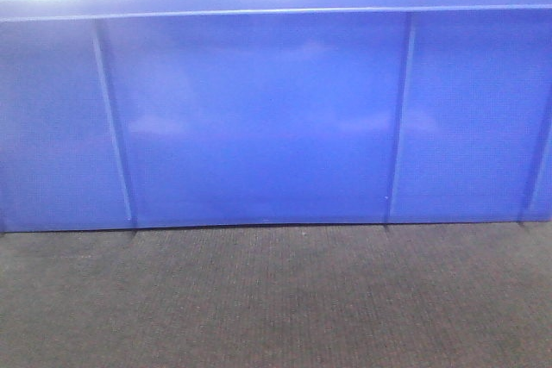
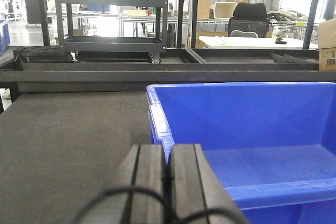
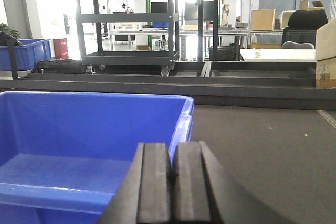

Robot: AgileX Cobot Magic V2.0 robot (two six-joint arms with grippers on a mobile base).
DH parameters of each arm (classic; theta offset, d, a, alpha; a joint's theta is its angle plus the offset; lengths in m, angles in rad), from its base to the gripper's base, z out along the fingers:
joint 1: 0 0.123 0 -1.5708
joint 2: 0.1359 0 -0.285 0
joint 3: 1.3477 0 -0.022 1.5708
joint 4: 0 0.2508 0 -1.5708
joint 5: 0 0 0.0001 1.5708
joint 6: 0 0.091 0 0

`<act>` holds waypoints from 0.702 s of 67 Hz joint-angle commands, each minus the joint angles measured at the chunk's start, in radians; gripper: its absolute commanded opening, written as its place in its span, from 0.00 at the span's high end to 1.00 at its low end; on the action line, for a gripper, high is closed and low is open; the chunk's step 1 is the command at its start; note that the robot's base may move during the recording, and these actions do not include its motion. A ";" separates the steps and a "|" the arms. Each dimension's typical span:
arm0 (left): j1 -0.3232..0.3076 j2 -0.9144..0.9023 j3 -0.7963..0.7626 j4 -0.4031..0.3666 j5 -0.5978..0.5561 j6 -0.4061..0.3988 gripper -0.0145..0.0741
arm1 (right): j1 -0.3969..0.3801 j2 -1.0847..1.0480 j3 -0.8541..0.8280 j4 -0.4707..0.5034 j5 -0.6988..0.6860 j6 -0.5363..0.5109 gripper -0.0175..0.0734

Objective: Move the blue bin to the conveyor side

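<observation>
The left gripper (image 2: 168, 182) sits closed at the bottom of its wrist view, its two black ribbed pads pressed together with nothing between them and a thin black cable looping across their base. The right gripper (image 3: 172, 187) is likewise shut and empty, its pads meeting along a narrow seam. Both hover low over the belt (image 2: 68, 145), a wide, flat, dark-grey surface with a fine woven texture.

The bin (image 1: 259, 118), a large rectangular tote of glossy bright-blue plastic, rests on that belt. Thin vertical ribs divide its smooth near wall, and a thickened rim runs along the top. From the left wrist the bin (image 2: 247, 124) lies just right of the pads, its near-left corner beside them; from the right wrist the bin (image 3: 89, 129) lies to the left, its right end wall close by the pads. Its floor looks bare where visible.

Beyond the belt's far edge a low black frame (image 3: 210, 85) runs across the scene. Farther back stands a black metal shelving cart (image 3: 128, 19) on castors, then a bright workshop with a white table (image 2: 252, 41), a black office chair (image 2: 249, 17), cardboard boxes (image 3: 262, 19) and a second blue tote (image 3: 26, 53) at far left.
</observation>
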 commanded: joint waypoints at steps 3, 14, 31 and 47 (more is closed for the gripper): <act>-0.004 -0.004 0.001 0.003 -0.024 0.000 0.86 | -0.001 -0.005 0.001 -0.008 -0.027 -0.008 0.88; -0.004 -0.004 0.001 0.003 -0.024 0.000 0.86 | -0.001 -0.005 0.001 -0.008 -0.027 -0.008 0.88; 0.060 -0.028 0.028 -0.066 -0.006 0.118 0.86 | -0.001 -0.005 0.001 -0.008 -0.027 -0.008 0.88; 0.149 -0.160 0.232 -0.124 -0.101 0.160 0.86 | -0.001 -0.005 0.001 -0.008 -0.027 -0.008 0.88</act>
